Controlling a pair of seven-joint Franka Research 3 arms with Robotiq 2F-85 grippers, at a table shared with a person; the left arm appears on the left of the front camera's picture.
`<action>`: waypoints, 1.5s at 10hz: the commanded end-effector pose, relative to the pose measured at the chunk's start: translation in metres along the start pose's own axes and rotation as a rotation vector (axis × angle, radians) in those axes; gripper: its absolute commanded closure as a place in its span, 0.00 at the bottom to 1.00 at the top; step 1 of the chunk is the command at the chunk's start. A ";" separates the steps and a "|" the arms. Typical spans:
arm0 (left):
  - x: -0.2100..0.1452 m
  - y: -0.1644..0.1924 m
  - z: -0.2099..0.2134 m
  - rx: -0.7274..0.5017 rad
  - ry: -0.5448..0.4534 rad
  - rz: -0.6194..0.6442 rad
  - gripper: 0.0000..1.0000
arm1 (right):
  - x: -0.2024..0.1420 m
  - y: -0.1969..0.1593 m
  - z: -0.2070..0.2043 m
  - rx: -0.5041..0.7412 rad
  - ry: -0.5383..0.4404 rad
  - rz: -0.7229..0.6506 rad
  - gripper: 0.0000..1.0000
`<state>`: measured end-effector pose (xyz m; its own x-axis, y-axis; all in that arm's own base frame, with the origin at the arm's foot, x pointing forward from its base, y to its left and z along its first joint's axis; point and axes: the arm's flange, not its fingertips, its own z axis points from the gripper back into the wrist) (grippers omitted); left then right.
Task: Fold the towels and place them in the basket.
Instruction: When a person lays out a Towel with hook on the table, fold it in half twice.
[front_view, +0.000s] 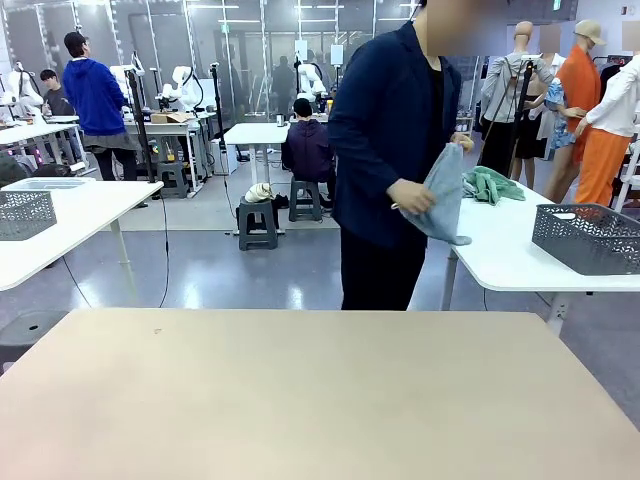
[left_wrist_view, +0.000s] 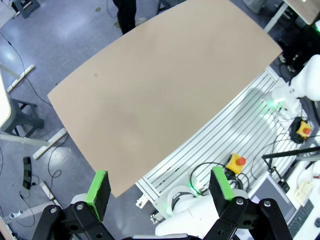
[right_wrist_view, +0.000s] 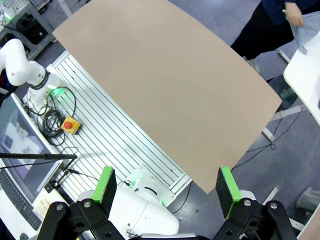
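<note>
Beyond the far edge of the tan table (front_view: 320, 400) stands a person holding a pale blue-grey towel (front_view: 445, 195) in both hands. The same towel (right_wrist_view: 307, 30) appears at the top right of the right wrist view. A dark grey mesh basket (front_view: 590, 238) sits on a white side table at the right. My left gripper (left_wrist_view: 160, 189) hangs open high above the bare tan table (left_wrist_view: 165, 85), with nothing between its green pads. My right gripper (right_wrist_view: 167, 187) is also open and empty, high over the table (right_wrist_view: 165, 85).
A green cloth (front_view: 492, 185) lies on the white side table (front_view: 500, 255) behind the person. A paler grey mesh basket (front_view: 25, 213) sits on another white table at the left. An emergency stop button (right_wrist_view: 70, 125) and cables lie on the slotted rail base beside the table.
</note>
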<state>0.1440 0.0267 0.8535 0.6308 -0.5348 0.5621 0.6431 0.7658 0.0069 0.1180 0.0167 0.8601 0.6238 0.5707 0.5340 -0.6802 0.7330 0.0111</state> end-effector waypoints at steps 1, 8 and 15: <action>0.001 -0.001 0.000 -0.004 -0.007 -0.010 0.00 | -0.004 0.005 0.003 0.008 -0.015 0.020 0.00; 0.001 -0.001 0.000 -0.004 -0.007 -0.010 0.00 | -0.004 0.005 0.003 0.008 -0.015 0.020 0.00; 0.001 -0.001 0.000 -0.004 -0.007 -0.010 0.00 | -0.004 0.005 0.003 0.008 -0.015 0.020 0.00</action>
<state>0.1440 0.0267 0.8535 0.6308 -0.5348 0.5621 0.6431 0.7658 0.0069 0.1180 0.0167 0.8601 0.6237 0.5708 0.5340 -0.6802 0.7330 0.0111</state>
